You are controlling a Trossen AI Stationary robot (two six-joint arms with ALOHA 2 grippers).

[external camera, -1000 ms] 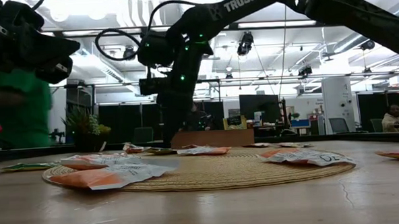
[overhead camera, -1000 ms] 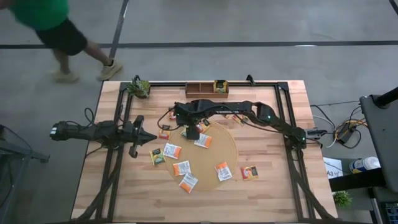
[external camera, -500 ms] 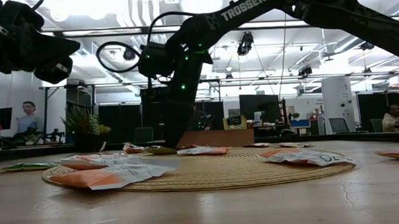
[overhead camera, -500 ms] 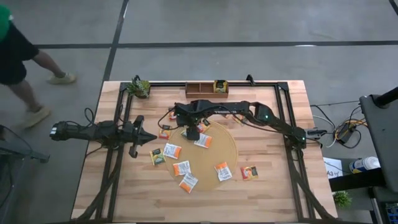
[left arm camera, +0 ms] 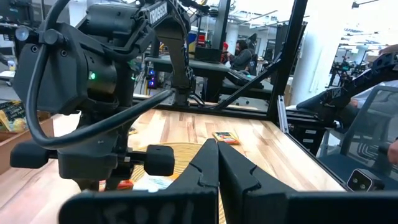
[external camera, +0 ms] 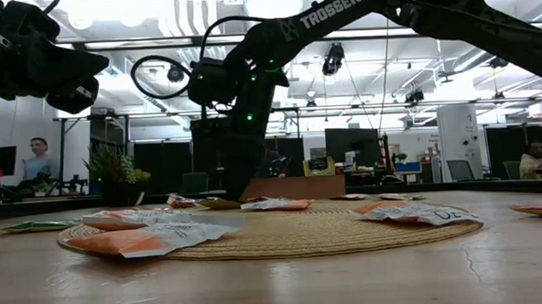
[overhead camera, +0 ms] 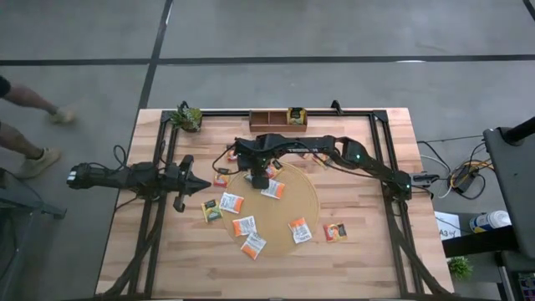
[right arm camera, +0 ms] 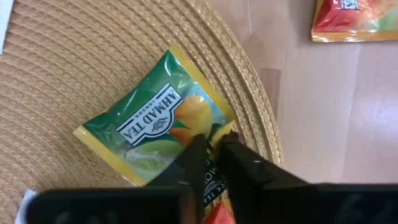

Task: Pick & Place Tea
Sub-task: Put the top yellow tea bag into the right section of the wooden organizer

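Several tea sachets lie flat on and around the round woven mat (overhead camera: 288, 209), among them orange-and-white ones (overhead camera: 231, 202) (overhead camera: 300, 230) and a green one (overhead camera: 211, 210). My right gripper (overhead camera: 257, 177) (right arm camera: 214, 146) points steeply down at the mat's far left rim, shut on a green-and-yellow sachet (right arm camera: 155, 118). My left gripper (overhead camera: 201, 186) (left arm camera: 217, 152) waits shut above the table's left side, pointing level. The wooden tray (overhead camera: 267, 119) at the far edge holds one sachet (overhead camera: 295, 115). My right gripper pinches the green sachet's yellow-trimmed edge (right arm camera: 219, 129), close to a corner, between its two fingers (right arm camera: 198, 152). The fingers come from above, pointing steeply down. The sachet lies flat on the mat beside the mat's rim.
A red-and-orange sachet (right arm camera: 354, 18) lies on the bare wood just off the mat, and another (overhead camera: 335, 232) at the mat's right. A small potted plant (overhead camera: 187, 119) stands at the far left corner. A person's legs (overhead camera: 29, 125) show on the floor beyond the table's left.
My right arm has dipped slightly toward the mat. The person on the floor beyond the far left corner has walked off to the left.
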